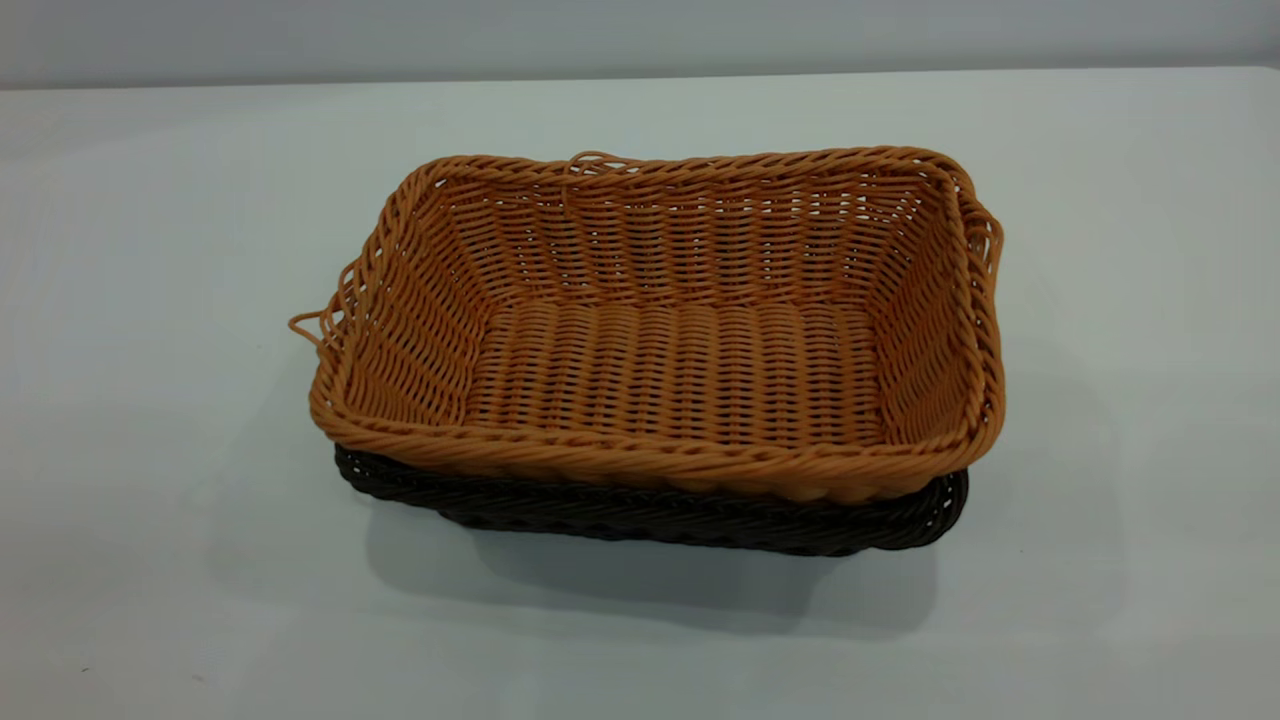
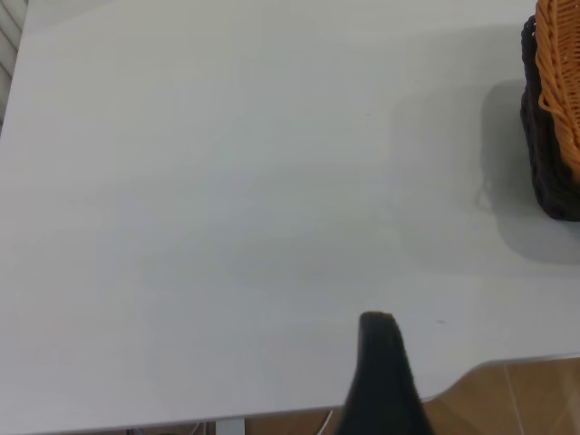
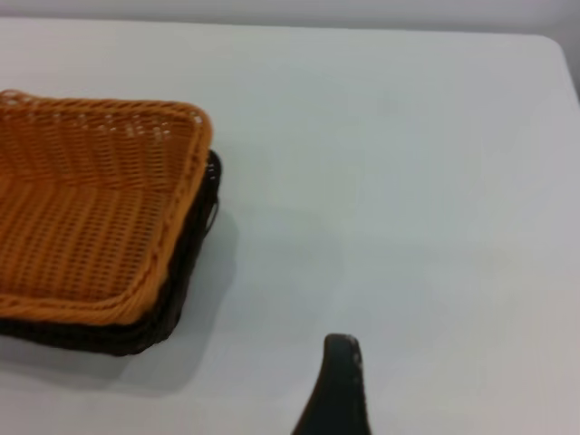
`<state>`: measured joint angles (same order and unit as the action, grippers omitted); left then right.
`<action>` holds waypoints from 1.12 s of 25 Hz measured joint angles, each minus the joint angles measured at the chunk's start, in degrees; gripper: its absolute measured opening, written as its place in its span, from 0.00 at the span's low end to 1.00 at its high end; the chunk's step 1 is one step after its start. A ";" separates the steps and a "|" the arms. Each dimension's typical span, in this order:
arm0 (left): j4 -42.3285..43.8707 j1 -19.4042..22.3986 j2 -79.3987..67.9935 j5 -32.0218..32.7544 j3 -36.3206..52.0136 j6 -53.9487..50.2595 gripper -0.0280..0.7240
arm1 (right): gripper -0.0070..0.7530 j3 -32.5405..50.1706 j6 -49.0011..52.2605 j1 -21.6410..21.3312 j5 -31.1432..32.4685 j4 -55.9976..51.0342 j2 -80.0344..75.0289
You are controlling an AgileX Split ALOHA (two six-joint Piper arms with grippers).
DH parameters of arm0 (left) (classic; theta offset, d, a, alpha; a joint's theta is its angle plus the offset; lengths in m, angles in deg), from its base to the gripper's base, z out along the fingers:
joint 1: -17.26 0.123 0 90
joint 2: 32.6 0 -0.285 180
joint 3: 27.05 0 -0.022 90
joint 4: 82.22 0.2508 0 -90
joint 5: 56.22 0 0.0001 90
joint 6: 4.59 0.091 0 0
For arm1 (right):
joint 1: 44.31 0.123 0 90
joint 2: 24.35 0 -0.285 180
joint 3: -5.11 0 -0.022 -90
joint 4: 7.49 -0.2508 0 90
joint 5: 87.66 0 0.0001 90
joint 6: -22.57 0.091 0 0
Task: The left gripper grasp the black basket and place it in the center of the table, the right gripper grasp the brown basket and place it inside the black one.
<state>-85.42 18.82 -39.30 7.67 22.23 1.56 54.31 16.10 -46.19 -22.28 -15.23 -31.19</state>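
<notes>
- Two baskets in all, one of each colour: the brown basket [image 1: 680, 330] sits nested inside the black basket [image 1: 660, 515], both near the middle of the table [image 1: 150, 500].
- From the exterior view only the black basket's braided rim and a strip of its wall show, running under the brown one's near edge and curling round the right corner.
- The brown basket sits a little proud of the black one, its rim clearly above the dark rim.
- Loose strand loops stick out of the brown basket in three places: at the left short end, at the right short end, and one small loop on the far rim.
- Neither arm appears in the exterior view; the wrist cameras add what it lacks.
- The left wrist view catches one dark finger of the left gripper [image 2: 385, 376] over bare tabletop near the table's edge, well apart from the baskets. A corner of the stack shows at the side, black basket [image 2: 544, 172] under brown basket [image 2: 560, 72]. With only one finger showing, I cannot tell how wide that claw stands.
- The right wrist view shows one dark finger of the right gripper [image 3: 337, 390], near the stack but not touching it, holding nothing visible; its spread cannot be told either.
- This view shows the black basket [image 3: 177, 290] wrapping the brown basket [image 3: 82, 199] along two sides.
- No brand, label or writing can be read anywhere.
</notes>
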 joint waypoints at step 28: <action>0.04 0.00 0.00 0.00 0.00 -0.06 0.68 | 0.77 1.50 9.85 3.10 -0.62 5.01 0.00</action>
<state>-85.38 18.82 -39.30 7.67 22.23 1.50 55.81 25.94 -43.09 -22.90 -10.22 -31.19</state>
